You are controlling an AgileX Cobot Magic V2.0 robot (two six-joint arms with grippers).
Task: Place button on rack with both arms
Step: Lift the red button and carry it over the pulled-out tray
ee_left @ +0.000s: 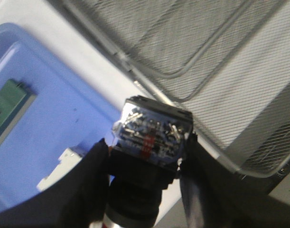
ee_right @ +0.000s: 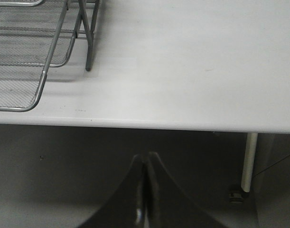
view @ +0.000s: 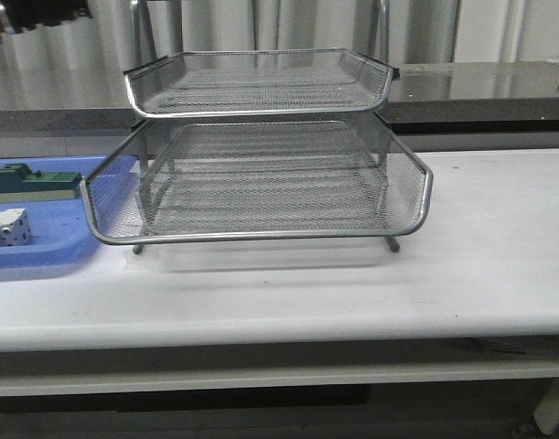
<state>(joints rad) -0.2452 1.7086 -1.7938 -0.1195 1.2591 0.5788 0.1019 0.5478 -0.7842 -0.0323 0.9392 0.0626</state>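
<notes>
The button (ee_left: 152, 137) is already off the surface. The left jaws (ee_left: 145, 171) are closed on it and are holding it up in the air. One dark finger (ee_left: 88, 185) is pressing on one side of its black body and the other finger is pressing on the other side, so the button is sitting right between them. Its blocky back end is sticking out past the fingertips.

Below it, the blue tray (ee_left: 64, 109) and the edge of the rack (ee_left: 220, 71) are showing, so the button is hanging near the rack's left side, not over a tier yet. All the rack's (view: 261, 183) tiers that show are looking bare. So the picking up is done, and the putting down is still left.

The right jaws (ee_right: 145, 190) are pressed shut with nothing in them, waiting just off the front edge of the surface (ee_right: 192, 71), near the rack's right front corner.
</notes>
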